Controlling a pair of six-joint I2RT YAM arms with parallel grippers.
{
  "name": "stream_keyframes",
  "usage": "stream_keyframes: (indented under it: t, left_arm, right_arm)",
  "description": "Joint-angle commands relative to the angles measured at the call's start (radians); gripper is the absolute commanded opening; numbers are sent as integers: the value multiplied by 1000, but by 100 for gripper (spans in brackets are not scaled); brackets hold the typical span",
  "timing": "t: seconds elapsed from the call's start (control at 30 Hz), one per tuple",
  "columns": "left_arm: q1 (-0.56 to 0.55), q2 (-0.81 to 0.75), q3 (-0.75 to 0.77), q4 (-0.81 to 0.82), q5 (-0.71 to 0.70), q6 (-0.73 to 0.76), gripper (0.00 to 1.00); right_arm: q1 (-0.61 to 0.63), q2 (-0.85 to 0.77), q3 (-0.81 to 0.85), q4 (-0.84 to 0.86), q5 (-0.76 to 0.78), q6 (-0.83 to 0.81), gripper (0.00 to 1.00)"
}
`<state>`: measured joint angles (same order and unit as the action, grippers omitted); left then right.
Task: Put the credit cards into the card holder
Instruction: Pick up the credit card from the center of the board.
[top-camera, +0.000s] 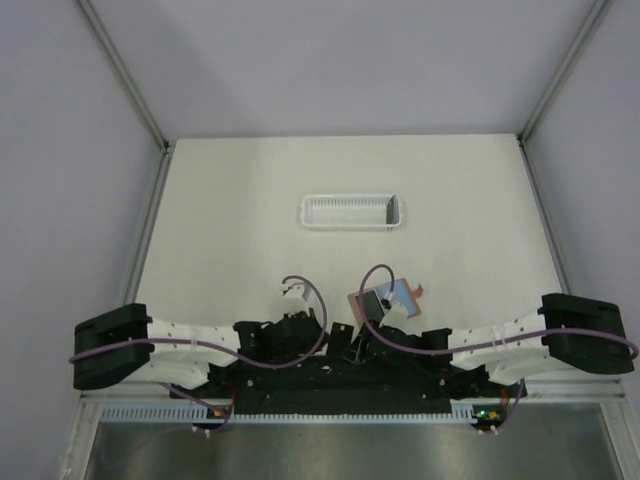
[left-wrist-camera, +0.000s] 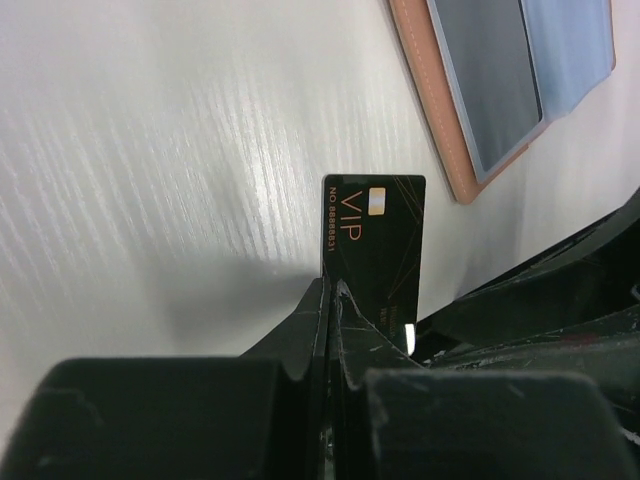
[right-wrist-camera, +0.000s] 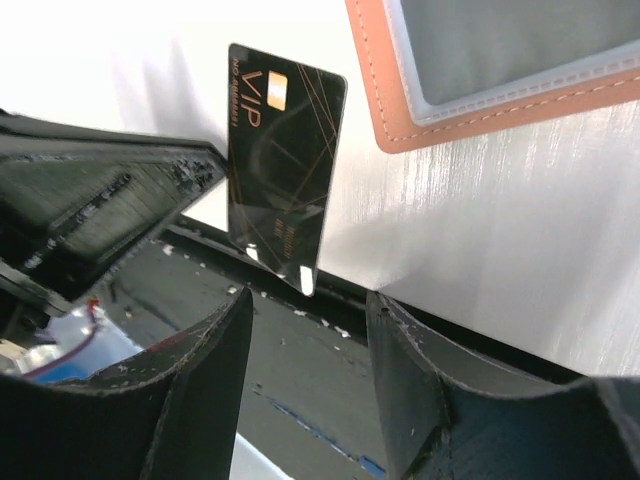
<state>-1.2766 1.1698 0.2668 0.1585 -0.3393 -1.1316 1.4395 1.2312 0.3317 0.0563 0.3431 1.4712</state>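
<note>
One black credit card (left-wrist-camera: 372, 250) with gold "VIP" lettering lies flat on the table, its near end over the table's edge. My left gripper (left-wrist-camera: 331, 285) is shut on its long edge. In the right wrist view the same credit card (right-wrist-camera: 283, 160) lies just beyond my right gripper (right-wrist-camera: 310, 298), which is open and touches nothing. The card holder (top-camera: 390, 298) lies open on the table just past both grippers. It has a reddish-brown rim (right-wrist-camera: 372, 100) and dark and pale blue panels (left-wrist-camera: 490, 80) inside.
A white slatted tray (top-camera: 352, 212) sits farther back at the table's middle. The near table edge and the dark arm bases (top-camera: 330, 375) lie directly below the grippers. Grey walls with metal rails enclose the table on both sides.
</note>
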Motion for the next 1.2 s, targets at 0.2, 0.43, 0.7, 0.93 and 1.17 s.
stream_keyframes:
  t: [0.2,0.43,0.7,0.93,1.17]
  left_arm:
    - [-84,73,-21,-116,-12,-88,0]
    - [-105,90,-3,-131,-29,-106,0]
    - [-107,-56,25,-339,-122,-145,6]
    - [-104,-464,51,-553,-288,-125,48]
    - [-104,-676,92,-498,-297,36,66]
  right_arm:
    - [16,-19,-132,204,46,107,49]
    - [15,-18,-164,238,68,126,28]
    - [16,-68,-143,211,100,26,0]
    - [16,-196,-19,37,125,-164,0]
    - [-43,-447,-83,163,47,-376,0]
